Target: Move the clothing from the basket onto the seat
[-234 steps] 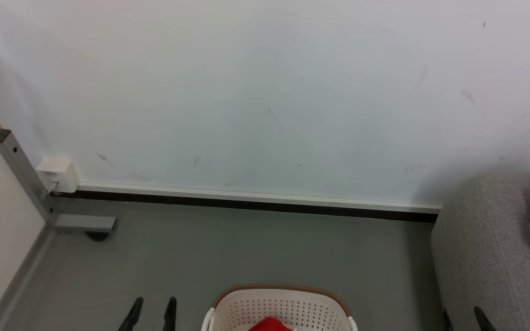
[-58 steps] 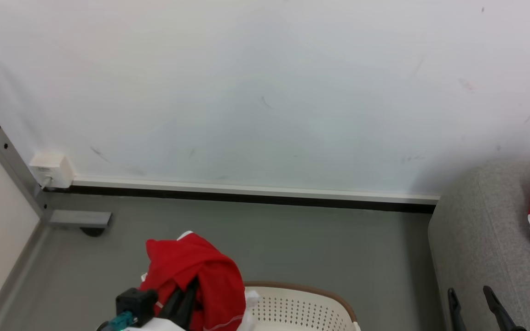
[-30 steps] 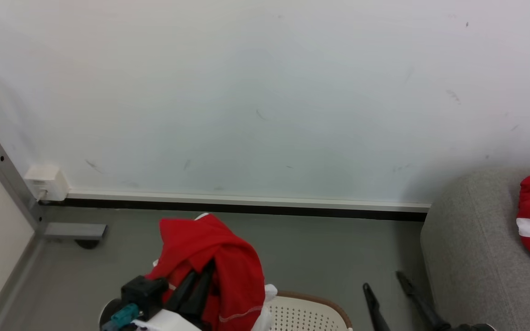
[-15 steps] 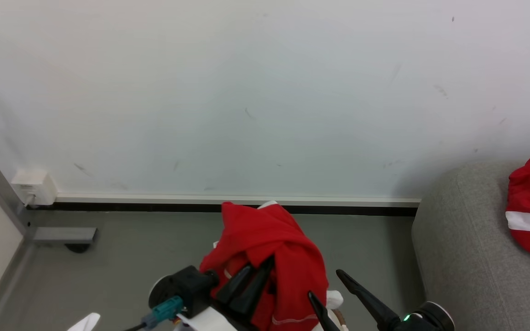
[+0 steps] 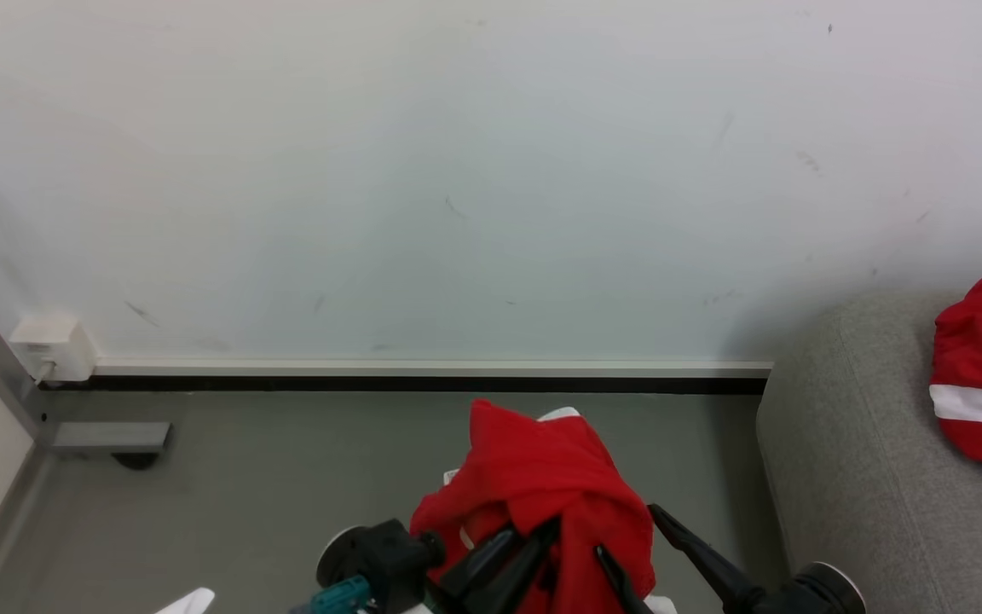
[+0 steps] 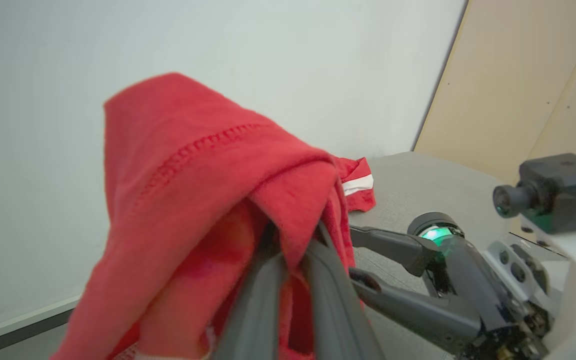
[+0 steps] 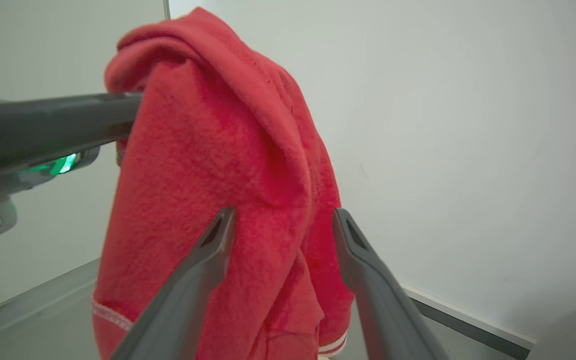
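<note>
From the head view, the clothing point(image 5: 542, 486) hangs in a red bunch in the air over the grey floor point(image 5: 286, 477), clear of the seat point(image 5: 849, 443), whose rounded end stands just to its right. The left gripper point(image 5: 534, 533) has its 2 dark fingers pressed together on the fabric, which drapes over their tips. The right gripper point(image 5: 627, 533) reaches in from the lower right with its fingers spread wide, up against the bunch's right side. A second red garment point(image 5: 981, 375) with a white band lies on top of the seat, close to that rounded end.

In the left wrist view, the 2 fingers rise side by side with a fold of the cloth pinched between them. The spread right gripper points in from the right, a green light point(image 6: 435, 233) at its base.

In the right wrist view, the wide-open fingers stand 1 on each side of the hanging cloth. I cannot tell whether they touch it. The left gripper's fingers come in from the left edge and hold the cloth near its top, before the pale wall point(image 7: 468, 125).
</note>
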{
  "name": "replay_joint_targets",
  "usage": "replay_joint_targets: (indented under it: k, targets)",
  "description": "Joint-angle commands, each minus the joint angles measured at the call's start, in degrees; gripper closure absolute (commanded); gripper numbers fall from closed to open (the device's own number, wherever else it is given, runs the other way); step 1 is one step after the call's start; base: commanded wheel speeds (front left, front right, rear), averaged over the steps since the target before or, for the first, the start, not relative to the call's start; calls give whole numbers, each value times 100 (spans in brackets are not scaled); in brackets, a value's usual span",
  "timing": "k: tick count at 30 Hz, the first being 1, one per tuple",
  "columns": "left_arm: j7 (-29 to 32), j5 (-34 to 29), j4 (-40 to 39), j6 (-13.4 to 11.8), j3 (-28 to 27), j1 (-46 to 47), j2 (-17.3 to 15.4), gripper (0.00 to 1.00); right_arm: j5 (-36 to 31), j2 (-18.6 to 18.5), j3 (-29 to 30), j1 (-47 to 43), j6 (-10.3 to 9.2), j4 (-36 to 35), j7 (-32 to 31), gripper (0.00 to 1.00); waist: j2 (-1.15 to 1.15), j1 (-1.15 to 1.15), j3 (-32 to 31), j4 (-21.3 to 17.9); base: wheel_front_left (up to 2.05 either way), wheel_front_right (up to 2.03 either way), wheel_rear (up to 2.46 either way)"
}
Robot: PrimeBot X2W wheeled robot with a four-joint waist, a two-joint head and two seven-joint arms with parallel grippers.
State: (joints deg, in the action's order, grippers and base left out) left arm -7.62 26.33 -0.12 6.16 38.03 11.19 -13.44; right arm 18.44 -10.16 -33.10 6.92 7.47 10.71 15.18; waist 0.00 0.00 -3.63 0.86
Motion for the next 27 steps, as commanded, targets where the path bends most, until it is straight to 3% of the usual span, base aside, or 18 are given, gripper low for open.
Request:
replay_joint_targets:
  k: [1,20,21,23,25,26,27]
  targets:
    - [5,83,-58,49,81,48,-59,100,157,-75,-115,63,4,9,-7,0,0,0,5,-1,0,0,0]
    - [-87,1215,-88,143,1318,561,-329,100,800,-396,-1090,418,4,-194,-7,0,0,0,30,-39,0,0,0]
    - [-99,1286,-72,144,1375,582,-342,100,803,-402,-1090,428,4,-217,-7,6,0,0,32,-46,0,0,0]
    - [-101,1397,-57,144,1486,622,-366,100,807,-413,-1076,430,4,-240,-7,60,0,0,35,-56,0,0,0]
    - [-108,1502,-47,144,1592,662,-410,100,821,-415,-1048,420,4,-263,-7,90,0,0,36,-64,0,0,0]
    - [-132,1553,-41,144,1617,684,-432,100,830,-416,-1037,411,4,-274,-7,100,0,0,36,-67,0,0,0]
    - [-163,1580,-29,144,1641,698,-452,100,841,-417,-1038,401,4,-297,-7,100,0,0,36,-71,0,0,0]
